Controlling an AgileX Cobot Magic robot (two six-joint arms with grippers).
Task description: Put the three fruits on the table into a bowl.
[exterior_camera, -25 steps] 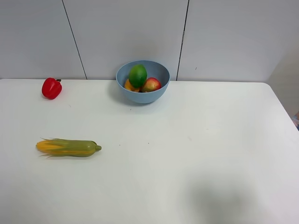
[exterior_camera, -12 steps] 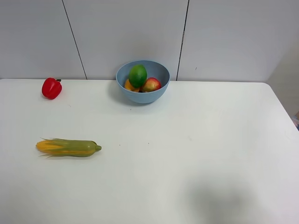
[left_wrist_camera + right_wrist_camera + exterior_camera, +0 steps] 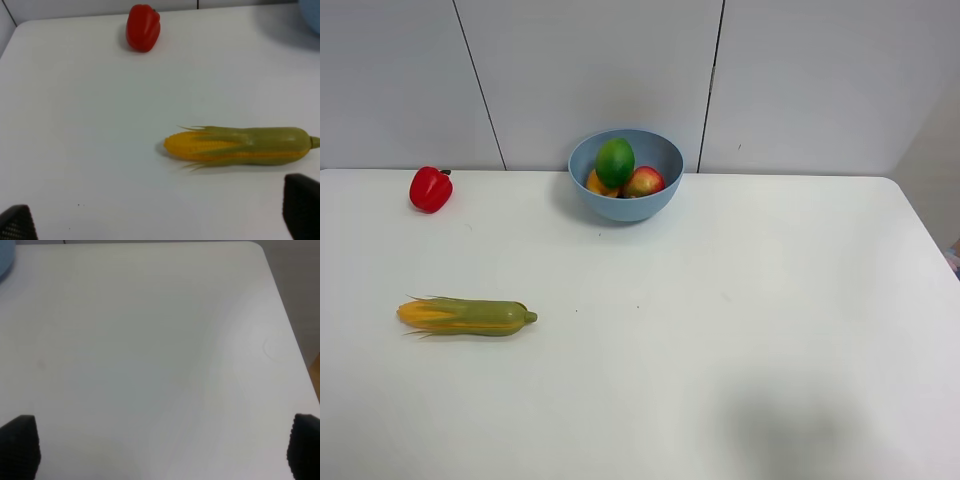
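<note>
The light-blue bowl (image 3: pixel 625 175) stands at the back middle of the white table (image 3: pixel 770 300). In it lie the green lime (image 3: pixel 615 161), the red apple (image 3: pixel 644 182) and the orange-yellow mango (image 3: pixel 599 184), mostly hidden behind the lime. Neither arm shows in the exterior high view. The left gripper (image 3: pixel 160 220) is open and empty, its fingertips (image 3: pixel 302 210) wide apart above the table near the corn cob. The right gripper (image 3: pixel 160 445) is open and empty over bare table, its fingertips (image 3: pixel 20 445) at the picture's corners.
A red bell pepper (image 3: pixel 430 189) sits at the back left; it also shows in the left wrist view (image 3: pixel 143 27). A yellow-green corn cob (image 3: pixel 467 316) lies at the left, also in the left wrist view (image 3: pixel 240 145). The table's right edge (image 3: pixel 287 330) shows in the right wrist view.
</note>
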